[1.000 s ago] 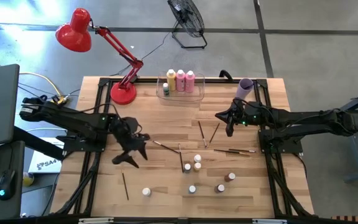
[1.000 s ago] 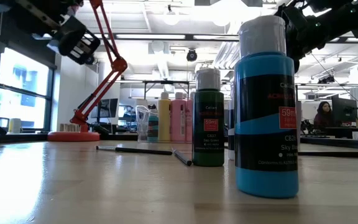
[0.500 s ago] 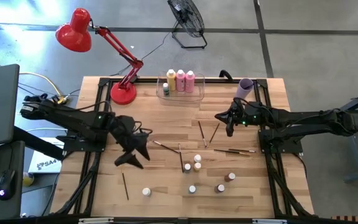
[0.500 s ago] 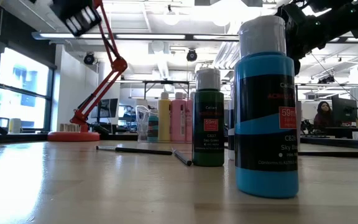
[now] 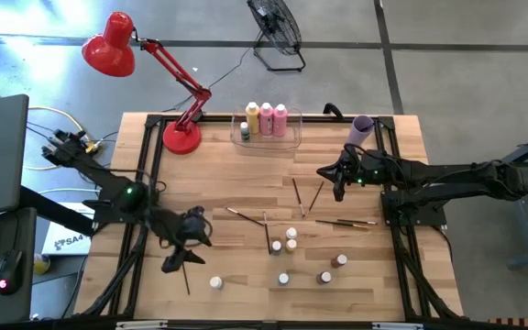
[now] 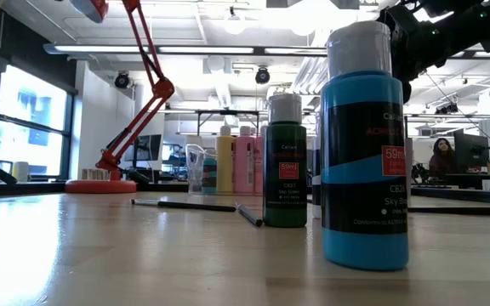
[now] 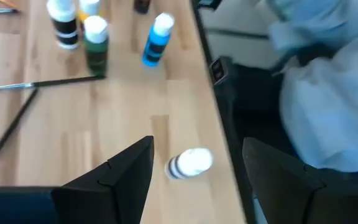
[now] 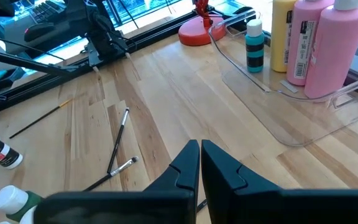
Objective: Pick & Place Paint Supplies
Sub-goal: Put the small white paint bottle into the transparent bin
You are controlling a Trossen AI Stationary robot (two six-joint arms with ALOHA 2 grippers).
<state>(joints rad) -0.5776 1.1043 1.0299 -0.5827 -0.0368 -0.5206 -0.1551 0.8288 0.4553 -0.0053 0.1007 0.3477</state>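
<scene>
My left gripper (image 5: 183, 252) hovers open above the near left of the table. In its wrist view, a small white-capped bottle (image 7: 190, 163) shows on the wood between and beyond the open fingers (image 7: 129, 171), untouched. A dark paintbrush (image 5: 184, 273) lies close by. More small bottles (image 5: 291, 240) and brushes (image 5: 342, 222) are scattered mid-table; blue (image 6: 364, 144) and green (image 6: 285, 161) ones stand upright. Tall pink and yellow bottles (image 5: 267, 118) stand in the clear bin (image 8: 303, 134). My right gripper (image 8: 199, 165) is shut, holding nothing, at the right (image 5: 337, 181).
A red desk lamp (image 5: 181, 137) has its base on the far left of the table. A lilac cup (image 5: 362, 128) lies at the far right corner. The table's near edge (image 7: 211, 93) runs close past the white-capped bottle. Brushes and small bottles lie scattered between the arms.
My left gripper has risen and swung from mid-left toward the table's near edge, turning about its wrist as it went. It has left the top of the low view. Its fingers stay open. No bottle or brush has moved.
</scene>
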